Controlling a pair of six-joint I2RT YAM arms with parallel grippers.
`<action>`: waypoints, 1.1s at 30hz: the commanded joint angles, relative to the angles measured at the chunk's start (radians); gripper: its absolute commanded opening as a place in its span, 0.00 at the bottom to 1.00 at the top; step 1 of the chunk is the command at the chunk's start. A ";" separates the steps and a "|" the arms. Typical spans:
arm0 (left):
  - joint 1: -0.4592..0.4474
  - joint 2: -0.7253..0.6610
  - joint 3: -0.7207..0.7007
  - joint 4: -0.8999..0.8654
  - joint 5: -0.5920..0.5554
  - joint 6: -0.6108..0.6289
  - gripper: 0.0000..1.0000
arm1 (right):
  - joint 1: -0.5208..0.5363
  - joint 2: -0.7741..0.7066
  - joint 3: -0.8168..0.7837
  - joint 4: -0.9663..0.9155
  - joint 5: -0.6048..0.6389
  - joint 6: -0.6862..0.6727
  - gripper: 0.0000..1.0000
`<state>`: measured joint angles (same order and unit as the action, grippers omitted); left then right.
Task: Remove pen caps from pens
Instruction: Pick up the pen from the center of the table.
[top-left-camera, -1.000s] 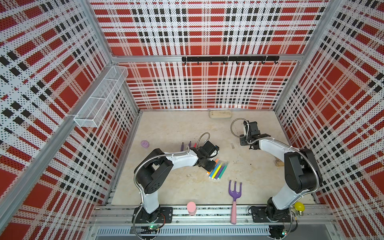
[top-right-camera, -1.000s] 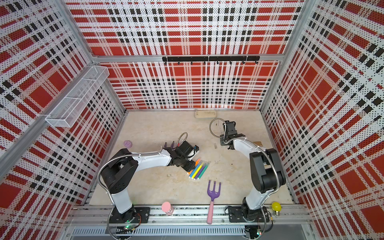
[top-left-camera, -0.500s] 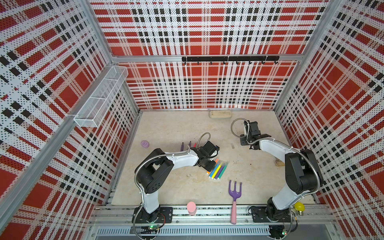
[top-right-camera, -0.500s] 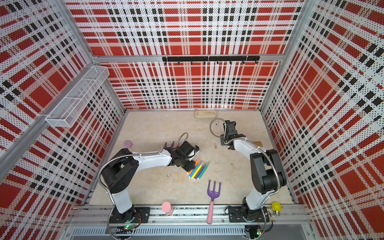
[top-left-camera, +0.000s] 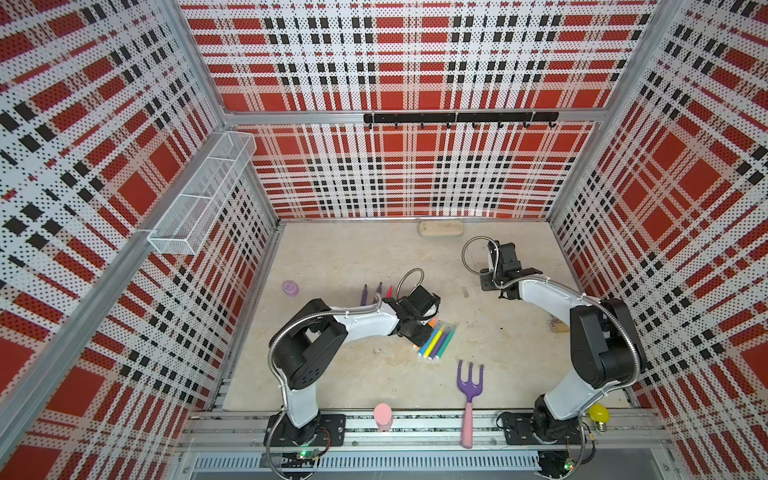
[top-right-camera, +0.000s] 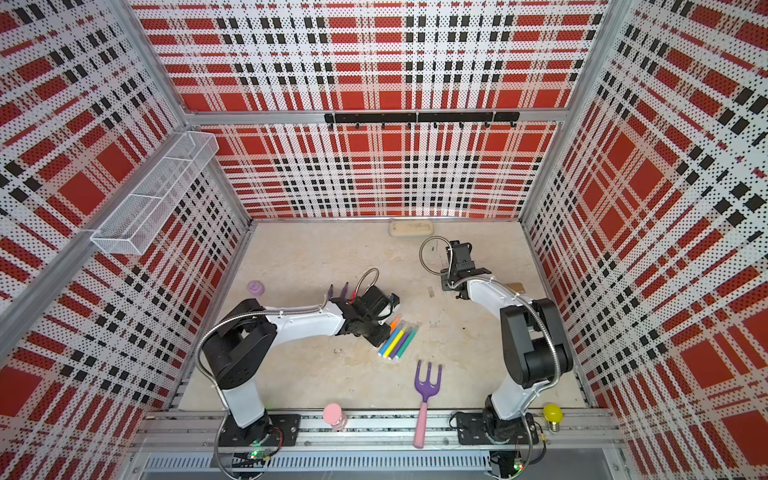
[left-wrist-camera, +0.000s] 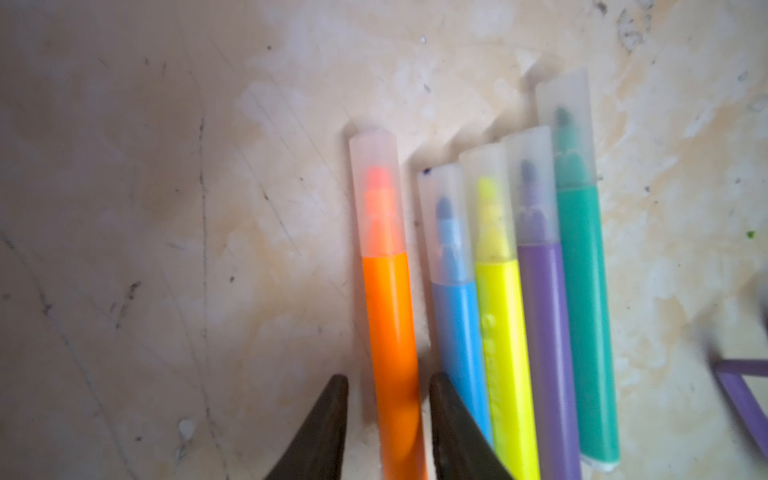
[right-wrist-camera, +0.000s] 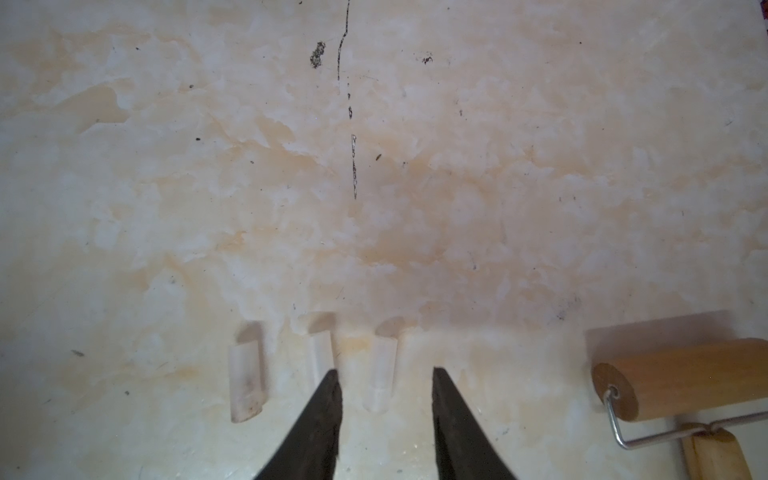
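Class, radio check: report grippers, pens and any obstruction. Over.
Left gripper open, jaws astride orange pen, cap on. Right gripper open over loose cap. Blue pen close beside one jaw.

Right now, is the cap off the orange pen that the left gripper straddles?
No, the clear cap covers the tip of the orange pen, which lies between the open fingers of the left gripper.

Pale marbled tabletop (top-left-camera: 353, 257) with five capped pens (top-left-camera: 436, 343), three loose caps (right-wrist-camera: 321, 353), purple fork (top-left-camera: 469, 382), wooden roller (right-wrist-camera: 681, 378).
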<state>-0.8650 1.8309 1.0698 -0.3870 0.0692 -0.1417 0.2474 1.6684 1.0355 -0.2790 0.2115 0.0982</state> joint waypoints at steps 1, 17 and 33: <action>-0.011 0.004 -0.027 -0.080 0.004 -0.019 0.37 | 0.004 -0.003 0.013 0.040 0.011 0.007 0.40; -0.026 0.010 -0.048 -0.102 -0.016 -0.048 0.27 | 0.004 -0.002 0.012 0.041 0.019 0.007 0.40; 0.095 -0.189 -0.209 0.199 -0.027 -0.099 0.09 | 0.089 -0.189 -0.111 0.235 -0.147 -0.001 0.40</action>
<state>-0.8009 1.7203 0.9104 -0.2775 0.0448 -0.2134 0.2951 1.5478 0.9508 -0.1852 0.1589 0.0978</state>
